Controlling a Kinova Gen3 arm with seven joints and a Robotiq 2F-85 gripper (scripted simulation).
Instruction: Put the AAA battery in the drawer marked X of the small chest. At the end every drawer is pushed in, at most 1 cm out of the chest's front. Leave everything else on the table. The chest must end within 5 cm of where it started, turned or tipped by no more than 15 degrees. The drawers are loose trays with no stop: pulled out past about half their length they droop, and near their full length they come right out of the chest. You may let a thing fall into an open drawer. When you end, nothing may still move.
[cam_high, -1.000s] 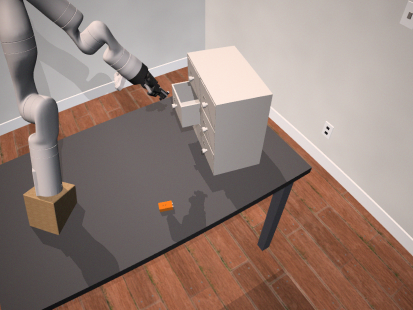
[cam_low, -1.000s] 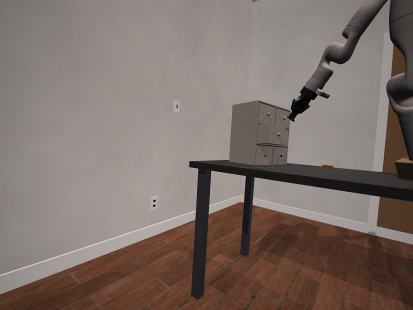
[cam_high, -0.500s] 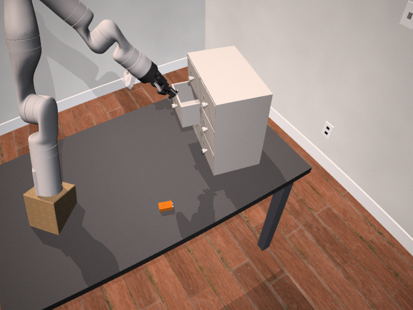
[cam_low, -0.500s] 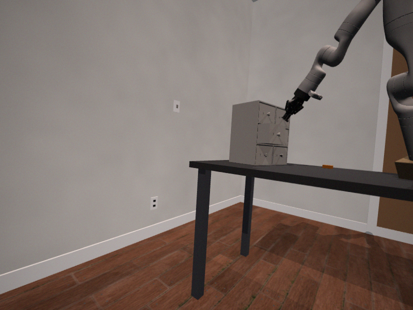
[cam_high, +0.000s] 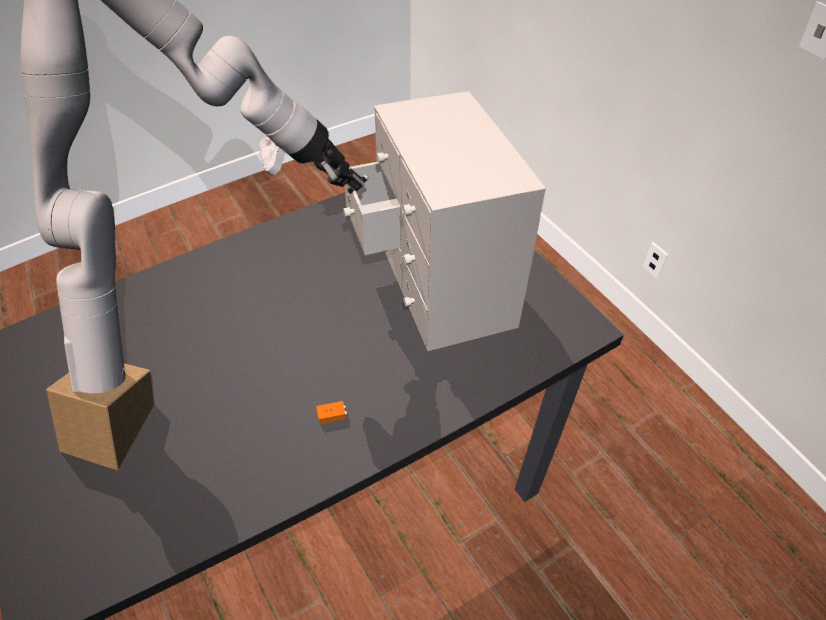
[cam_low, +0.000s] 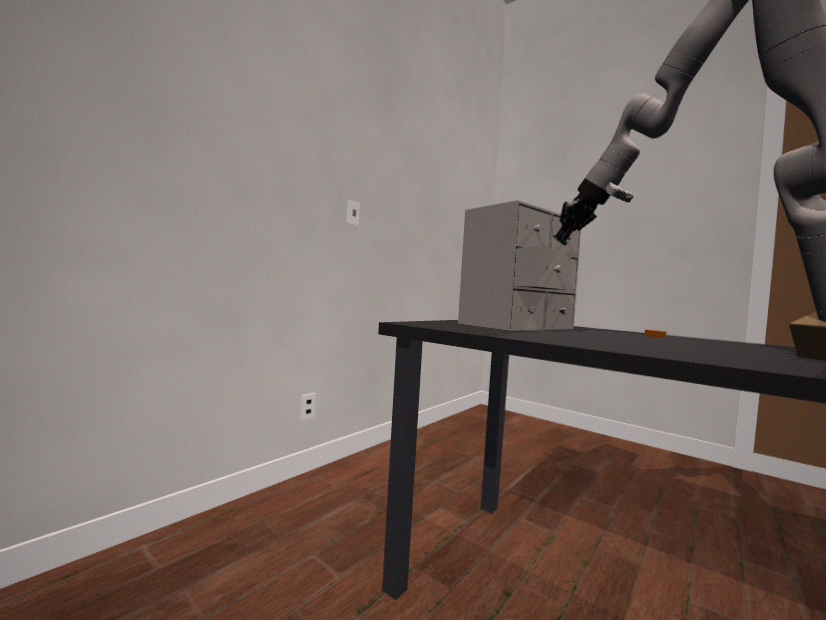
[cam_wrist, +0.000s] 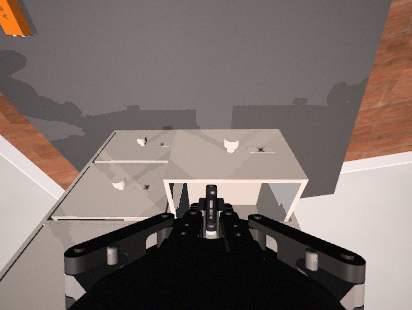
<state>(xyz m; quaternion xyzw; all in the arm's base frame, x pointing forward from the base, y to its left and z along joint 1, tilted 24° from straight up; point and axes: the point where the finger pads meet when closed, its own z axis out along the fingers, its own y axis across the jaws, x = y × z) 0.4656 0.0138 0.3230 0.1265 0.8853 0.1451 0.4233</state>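
My gripper (cam_high: 354, 181) (cam_low: 565, 231) (cam_wrist: 211, 208) is shut on the AAA battery (cam_wrist: 211, 199), a thin dark cylinder with a pale tip that stands lengthwise between the fingertips. I hold it just above the open drawer (cam_high: 377, 223) (cam_wrist: 200, 156) of the small white chest (cam_high: 467, 200) (cam_low: 485, 266), over its hollow near the chest's front. This drawer is in the middle row and is pulled partly out. Its front bears a knob and an X mark (cam_wrist: 260, 149). The other drawers are pushed in. In the top and exterior views the battery is too small to make out.
The chest stands at the far right of the dark table (cam_high: 233, 300) (cam_low: 667, 360) (cam_wrist: 225, 60). A small orange block (cam_high: 331, 411) (cam_low: 655, 332) (cam_wrist: 12, 20) lies near the front edge. My arm's wooden base (cam_high: 100, 417) stands at the left.
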